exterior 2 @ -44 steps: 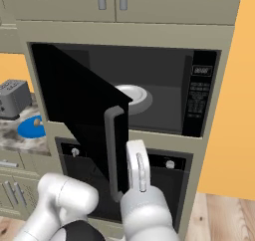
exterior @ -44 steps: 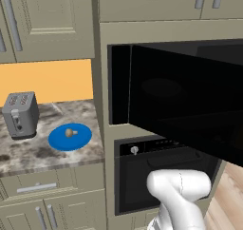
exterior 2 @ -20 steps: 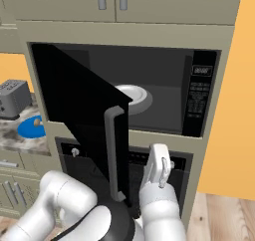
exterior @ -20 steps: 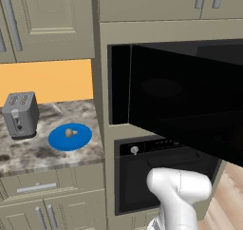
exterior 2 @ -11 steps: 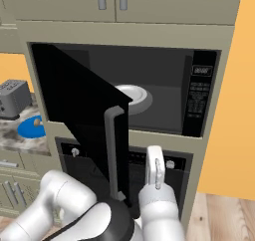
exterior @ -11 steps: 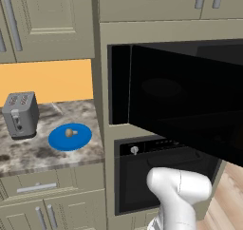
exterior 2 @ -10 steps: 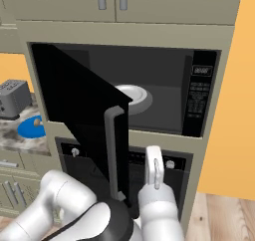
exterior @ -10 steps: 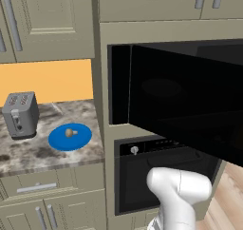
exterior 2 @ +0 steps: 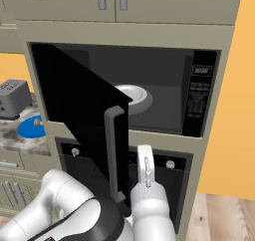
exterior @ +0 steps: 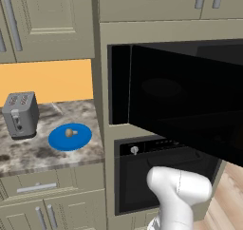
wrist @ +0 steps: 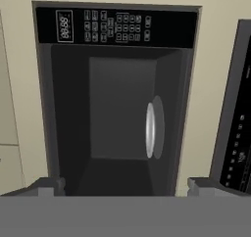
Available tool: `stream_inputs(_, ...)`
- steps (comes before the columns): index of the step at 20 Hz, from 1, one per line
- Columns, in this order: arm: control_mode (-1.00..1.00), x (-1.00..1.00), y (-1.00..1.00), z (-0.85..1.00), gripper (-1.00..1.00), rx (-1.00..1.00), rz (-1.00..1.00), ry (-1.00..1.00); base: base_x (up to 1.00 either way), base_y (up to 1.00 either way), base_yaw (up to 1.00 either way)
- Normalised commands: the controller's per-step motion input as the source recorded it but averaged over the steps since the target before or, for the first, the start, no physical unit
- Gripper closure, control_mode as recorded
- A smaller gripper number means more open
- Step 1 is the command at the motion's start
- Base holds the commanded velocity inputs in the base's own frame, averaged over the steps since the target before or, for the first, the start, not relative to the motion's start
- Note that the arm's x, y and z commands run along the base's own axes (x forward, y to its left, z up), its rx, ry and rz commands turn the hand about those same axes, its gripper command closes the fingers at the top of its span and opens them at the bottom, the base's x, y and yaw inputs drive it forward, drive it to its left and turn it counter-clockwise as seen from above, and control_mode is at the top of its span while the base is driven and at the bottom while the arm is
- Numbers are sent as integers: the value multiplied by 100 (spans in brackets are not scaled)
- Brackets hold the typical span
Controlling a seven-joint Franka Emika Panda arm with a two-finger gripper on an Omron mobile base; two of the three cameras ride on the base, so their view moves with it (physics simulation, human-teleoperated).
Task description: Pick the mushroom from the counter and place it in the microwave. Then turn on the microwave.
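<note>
The tiny tan mushroom (exterior: 70,133) (exterior 2: 36,121) lies on a blue round plate (exterior: 57,141) on the speckled counter (exterior: 28,153), left of the microwave (exterior 2: 164,85). The microwave's black door (exterior 2: 74,110) stands swung open to the left, and a white turntable plate (exterior 2: 132,96) shows inside. My gripper (wrist: 126,184) is open with nothing in it and faces the open cavity from in front of it. Its view is rolled sideways, so the keypad (wrist: 117,28) sits at the top. The white hand (exterior 2: 146,170) hangs in front of the oven, below the microwave and far right of the mushroom.
A grey toaster (exterior: 20,114) stands on the counter behind the plate. A black oven (exterior: 142,177) with knobs sits under the microwave. The open door and its grey bar handle (exterior 2: 113,150) jut out between the hand and the counter.
The hand has drifted a little to the left and slightly lower in front of the oven. The mushroom, the plate and the microwave door are unmoved.
</note>
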Motion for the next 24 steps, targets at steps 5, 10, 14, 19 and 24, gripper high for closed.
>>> stream_inputs(5, -100, -6, 14, 0, -100, 0, 2, 2, 0, 0, 0)
stream_inputs(10, -100, -20, 12, 0, -100, 0, 3, 0, 0, 0, 0)
stream_inputs(14, -100, -20, 17, -2, -100, 0, 3, 0, 0, 0, 0)
stream_inputs(19, -100, -20, 23, -4, -100, 0, 3, 1, 0, 0, 0)
stream_inputs(24, -100, -23, 25, -5, -100, 0, 4, 0, 0, 0, 0)
